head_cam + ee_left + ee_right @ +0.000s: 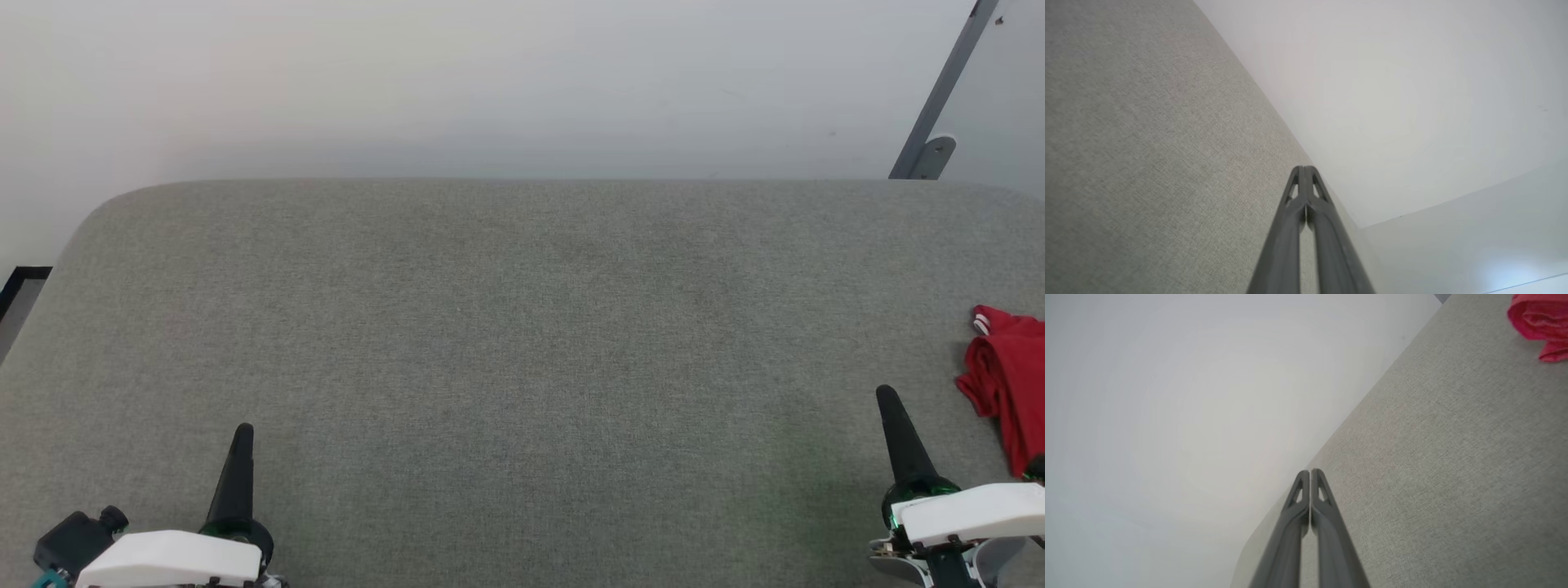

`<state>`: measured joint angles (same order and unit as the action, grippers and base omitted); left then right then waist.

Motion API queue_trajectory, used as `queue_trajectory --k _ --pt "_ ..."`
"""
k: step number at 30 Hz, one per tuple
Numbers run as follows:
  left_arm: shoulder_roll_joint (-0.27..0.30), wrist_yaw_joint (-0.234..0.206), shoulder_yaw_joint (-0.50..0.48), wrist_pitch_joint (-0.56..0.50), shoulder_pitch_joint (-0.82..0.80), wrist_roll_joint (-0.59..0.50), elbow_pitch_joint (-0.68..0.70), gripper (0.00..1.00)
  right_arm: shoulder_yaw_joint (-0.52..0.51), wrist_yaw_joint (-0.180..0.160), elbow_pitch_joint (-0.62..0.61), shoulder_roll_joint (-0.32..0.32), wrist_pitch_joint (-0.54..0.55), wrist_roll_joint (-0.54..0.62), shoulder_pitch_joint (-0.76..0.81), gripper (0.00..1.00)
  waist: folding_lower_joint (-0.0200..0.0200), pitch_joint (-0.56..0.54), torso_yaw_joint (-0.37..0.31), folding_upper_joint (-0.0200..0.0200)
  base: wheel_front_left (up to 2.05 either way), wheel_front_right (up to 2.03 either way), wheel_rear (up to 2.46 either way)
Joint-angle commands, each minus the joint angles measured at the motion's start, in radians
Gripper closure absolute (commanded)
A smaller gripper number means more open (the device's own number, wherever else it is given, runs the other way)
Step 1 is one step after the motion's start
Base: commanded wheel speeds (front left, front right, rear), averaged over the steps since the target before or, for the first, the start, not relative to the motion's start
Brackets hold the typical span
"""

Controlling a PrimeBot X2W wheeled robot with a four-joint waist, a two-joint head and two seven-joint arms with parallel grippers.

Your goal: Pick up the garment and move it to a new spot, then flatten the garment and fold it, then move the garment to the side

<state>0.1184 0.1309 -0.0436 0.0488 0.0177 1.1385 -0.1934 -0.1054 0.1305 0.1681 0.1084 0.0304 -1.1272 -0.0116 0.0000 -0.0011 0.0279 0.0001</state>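
Note:
The garment [1012, 384] lies folded at the right edge of the grey fabric surface [522, 343], red with a bit of striped trim, partly cut off by the picture's edge. In the right wrist view a red fold of the garment [1539, 322] shows at the top right. My right gripper [887, 396] stands shut just left of the garment, apart from it, with nothing between its fingers; its tips meet in the right wrist view [1310, 471]. My left gripper [244, 430] rests shut at the lower left, far from the garment, fingertips pressed together [1303, 167].
A pale wall [490, 82] rises behind the surface's far edge. A grey metal post with a bracket [935, 114] leans at the back right. A dark floor strip [20, 286] shows past the rounded left corner.

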Motion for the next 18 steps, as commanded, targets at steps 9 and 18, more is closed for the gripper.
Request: queue_trajectory --k 9,18 --pt "-0.007 0.000 -0.014 -0.029 -0.045 0.098 -0.003 1.00 -0.006 0.000 0.008 -0.009 0.019 -0.094 -0.037 1.00 0.0000 0.001 -0.004 -0.0001 0.00 0.00 0.00" --pt "-0.016 0.000 -0.022 -0.052 -0.062 0.172 -0.012 1.00 -0.007 0.000 0.020 -0.019 0.032 -0.169 -0.050 1.00 0.0000 0.001 -0.008 -0.0001 0.00 0.00 0.00"
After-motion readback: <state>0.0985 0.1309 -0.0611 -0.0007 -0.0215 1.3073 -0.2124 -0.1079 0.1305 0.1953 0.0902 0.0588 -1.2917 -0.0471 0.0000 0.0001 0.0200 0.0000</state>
